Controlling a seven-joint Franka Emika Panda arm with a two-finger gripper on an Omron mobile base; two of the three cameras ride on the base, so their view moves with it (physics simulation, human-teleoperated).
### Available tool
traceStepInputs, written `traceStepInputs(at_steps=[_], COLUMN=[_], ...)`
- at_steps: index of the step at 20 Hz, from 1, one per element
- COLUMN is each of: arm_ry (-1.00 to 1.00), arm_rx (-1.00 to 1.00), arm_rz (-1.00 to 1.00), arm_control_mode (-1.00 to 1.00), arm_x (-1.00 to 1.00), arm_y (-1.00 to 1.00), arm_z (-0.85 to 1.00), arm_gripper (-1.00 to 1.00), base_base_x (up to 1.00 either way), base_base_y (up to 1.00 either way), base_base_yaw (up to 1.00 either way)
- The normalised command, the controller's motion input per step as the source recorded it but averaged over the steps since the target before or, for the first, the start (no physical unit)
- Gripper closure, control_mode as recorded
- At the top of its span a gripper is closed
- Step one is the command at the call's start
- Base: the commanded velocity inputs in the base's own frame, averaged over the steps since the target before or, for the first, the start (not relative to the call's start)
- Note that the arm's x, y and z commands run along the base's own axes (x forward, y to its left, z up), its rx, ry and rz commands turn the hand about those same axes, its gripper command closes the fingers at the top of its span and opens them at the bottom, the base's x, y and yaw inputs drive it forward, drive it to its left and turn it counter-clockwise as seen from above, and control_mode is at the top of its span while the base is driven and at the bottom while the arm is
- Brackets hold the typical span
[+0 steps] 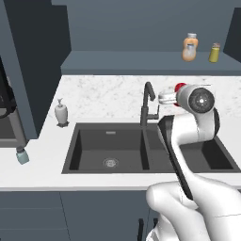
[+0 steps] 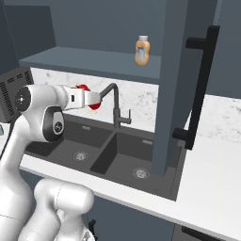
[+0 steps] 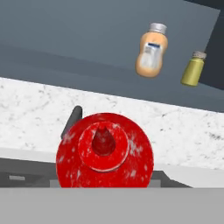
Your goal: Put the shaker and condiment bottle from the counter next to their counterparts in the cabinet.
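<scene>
Red bottle in my gripper, held above the sink.

My gripper [image 2: 95, 100] is closed on the red bottle [image 3: 105, 151], which hangs clear of the surface [image 1: 108, 92], just beside the top of the black faucet [image 1: 148, 101] and over the sink [image 1: 89, 141]. Its nozzle points toward my hand camera. Up and beyond the faucet, on the cabinet [image 1: 132, 61] floor, the orange bottle [image 1: 189, 47] stands with the yellow shaker [image 1: 214, 52] just beside it. The blue-green shaker [image 1: 22, 156] sits on the surface well left of the sink, near the front edge, and a white soap dispenser [image 1: 61, 112] stands near the sink's back left corner.
</scene>
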Motion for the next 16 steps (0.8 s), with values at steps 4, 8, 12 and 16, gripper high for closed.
traceStepInputs(at_steps=[4, 8, 12, 16], arm_ry=[-0.04, 0.00, 0.01, 0.00], arm_rx=[0.05, 0.16, 0.13, 0.05], arm_rz=[0.00, 0.00, 0.00, 0.00], arm_control_mode=[-1.00, -1.00, -1.00, -1.00], arm_x=[-0.22, -0.17, -0.08, -0.01], arm_y=[0.00, 0.00, 0.00, 0.00], arm_z=[0.57, 0.50, 0.46, 0.48], arm_gripper=[1.00, 1.00, 1.00, 1.00], base_base_x=[0.00, 0.00, 0.00, 0.00], base_base_y=[0.00, 0.00, 0.00, 0.00], base_base_yaw=[0.00, 0.00, 0.00, 0.00])
